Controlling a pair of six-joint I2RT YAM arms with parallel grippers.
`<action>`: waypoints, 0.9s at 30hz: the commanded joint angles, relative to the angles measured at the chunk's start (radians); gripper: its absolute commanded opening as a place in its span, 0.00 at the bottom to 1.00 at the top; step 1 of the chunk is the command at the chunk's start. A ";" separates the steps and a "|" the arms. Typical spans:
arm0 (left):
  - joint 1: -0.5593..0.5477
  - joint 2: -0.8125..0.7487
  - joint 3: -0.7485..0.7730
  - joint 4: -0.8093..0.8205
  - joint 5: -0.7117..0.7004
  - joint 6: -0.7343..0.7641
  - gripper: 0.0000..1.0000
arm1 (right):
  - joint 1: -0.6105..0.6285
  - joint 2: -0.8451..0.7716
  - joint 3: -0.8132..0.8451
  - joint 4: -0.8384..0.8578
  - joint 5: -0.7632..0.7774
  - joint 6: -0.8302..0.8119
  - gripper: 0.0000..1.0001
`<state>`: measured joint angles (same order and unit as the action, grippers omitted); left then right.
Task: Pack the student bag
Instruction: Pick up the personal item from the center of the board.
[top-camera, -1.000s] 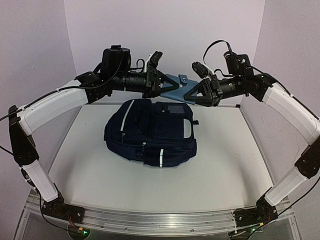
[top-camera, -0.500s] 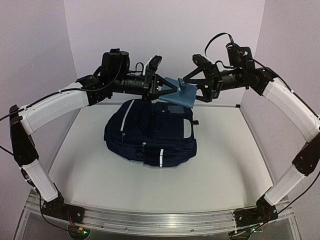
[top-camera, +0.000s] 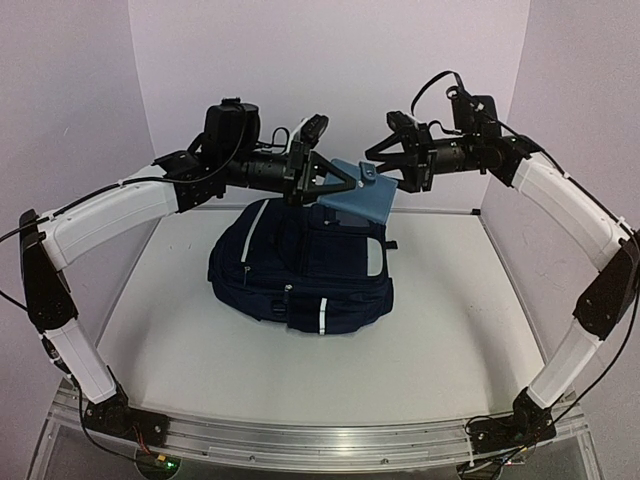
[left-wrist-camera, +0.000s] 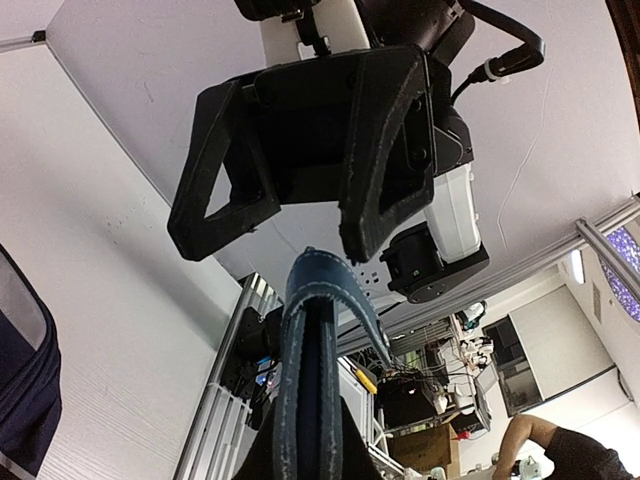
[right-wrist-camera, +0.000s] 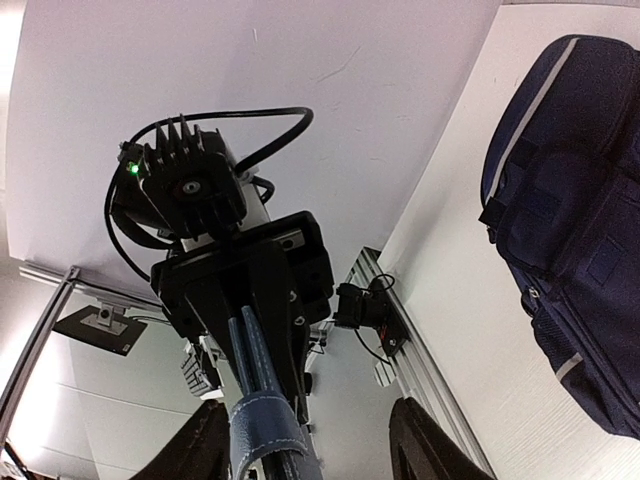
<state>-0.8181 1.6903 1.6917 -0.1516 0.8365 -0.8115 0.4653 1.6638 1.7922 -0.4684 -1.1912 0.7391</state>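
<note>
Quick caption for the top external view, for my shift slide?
Left gripper holds the blue wallet over the student bag; right gripper, open, straddles its other end.

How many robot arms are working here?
2. The left arm reaches in from the left, left gripper shut on the blue wallet above the backpack; the right arm mirrors it, right gripper open around the wallet's other end. None hidden.

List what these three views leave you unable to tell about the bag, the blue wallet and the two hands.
- Student bag far edge, top view: partly hidden behind the wallet; open or zipped, unknown.
- Wallet faces, both wrist views: seen edge-on only.
- Right hand fingertips, right wrist view: showing at the bottom edge; contact with the wallet unclear.
</note>
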 joint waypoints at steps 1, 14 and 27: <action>0.002 0.004 0.039 0.033 0.016 0.014 0.00 | 0.009 -0.022 -0.032 0.102 -0.034 0.055 0.44; 0.018 -0.003 0.024 0.058 -0.026 0.002 0.00 | 0.029 -0.063 -0.103 0.161 -0.073 0.056 0.24; 0.035 -0.007 0.003 0.079 -0.062 -0.014 0.00 | 0.041 -0.092 -0.132 0.192 -0.090 0.061 0.27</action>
<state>-0.7970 1.6989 1.6915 -0.1441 0.8095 -0.8136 0.4896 1.6207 1.6792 -0.3254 -1.2470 0.8023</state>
